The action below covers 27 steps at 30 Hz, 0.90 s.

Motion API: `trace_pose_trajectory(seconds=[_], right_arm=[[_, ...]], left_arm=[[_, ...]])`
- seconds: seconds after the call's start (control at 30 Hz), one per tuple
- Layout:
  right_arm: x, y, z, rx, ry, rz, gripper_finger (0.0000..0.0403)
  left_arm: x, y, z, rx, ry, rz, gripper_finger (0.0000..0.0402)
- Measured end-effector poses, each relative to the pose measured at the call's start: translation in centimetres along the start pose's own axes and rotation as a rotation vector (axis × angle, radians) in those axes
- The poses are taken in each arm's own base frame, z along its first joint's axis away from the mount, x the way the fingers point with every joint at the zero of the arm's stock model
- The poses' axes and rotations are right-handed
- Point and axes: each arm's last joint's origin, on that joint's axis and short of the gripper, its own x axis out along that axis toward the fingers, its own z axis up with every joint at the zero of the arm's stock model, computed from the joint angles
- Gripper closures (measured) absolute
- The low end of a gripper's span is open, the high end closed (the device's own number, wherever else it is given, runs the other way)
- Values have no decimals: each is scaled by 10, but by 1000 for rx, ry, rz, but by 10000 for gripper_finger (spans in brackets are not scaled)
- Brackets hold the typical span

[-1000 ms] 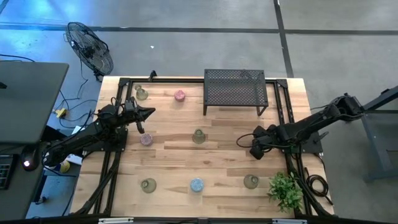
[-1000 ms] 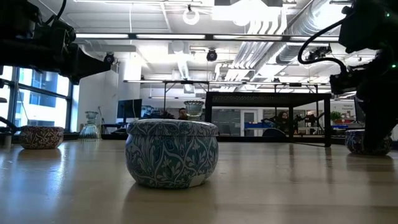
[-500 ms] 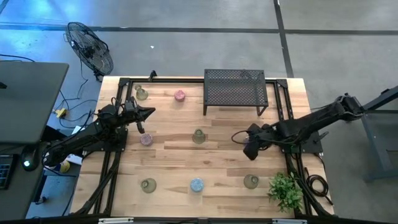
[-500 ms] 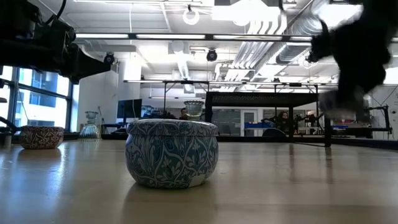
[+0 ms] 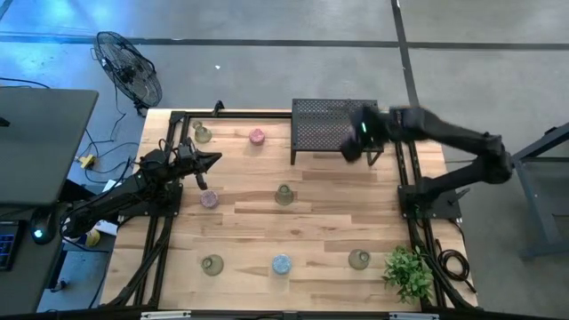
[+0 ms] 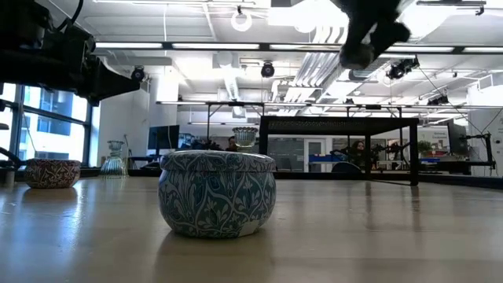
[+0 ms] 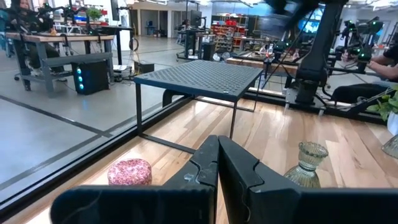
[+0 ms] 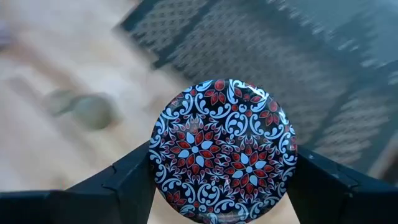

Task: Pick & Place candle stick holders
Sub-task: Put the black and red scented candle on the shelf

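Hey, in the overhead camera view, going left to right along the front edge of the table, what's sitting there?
Olive-green holder → light blue holder → second olive-green holder → plant.

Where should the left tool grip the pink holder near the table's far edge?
Take the pink holder across its round side wall, coming straight down from above. It is squat, sits upright and stands clear of the olive holder and the mesh rack. The shut left tool must open first.
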Motion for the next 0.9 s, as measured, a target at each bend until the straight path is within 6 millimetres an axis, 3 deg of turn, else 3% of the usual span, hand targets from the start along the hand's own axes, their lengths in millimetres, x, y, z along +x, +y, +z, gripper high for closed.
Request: trace_pose_trajectory(seconds=[0.2, 0.4, 0.67, 0.9], right_arm=[[40, -63, 59, 20, 89, -83, 124], [71, -121, 74, 119, 177, -149, 123], [103, -149, 85, 146, 195, -155, 123], [114, -164, 83, 168, 241, -175, 123]], left_arm=[[0, 0, 0, 4, -5, -1, 399], [0, 0, 1, 4, -5, -1, 399], [0, 0, 0, 4, -4, -3, 399], [0, 0, 0, 3, -4, -3, 399]])
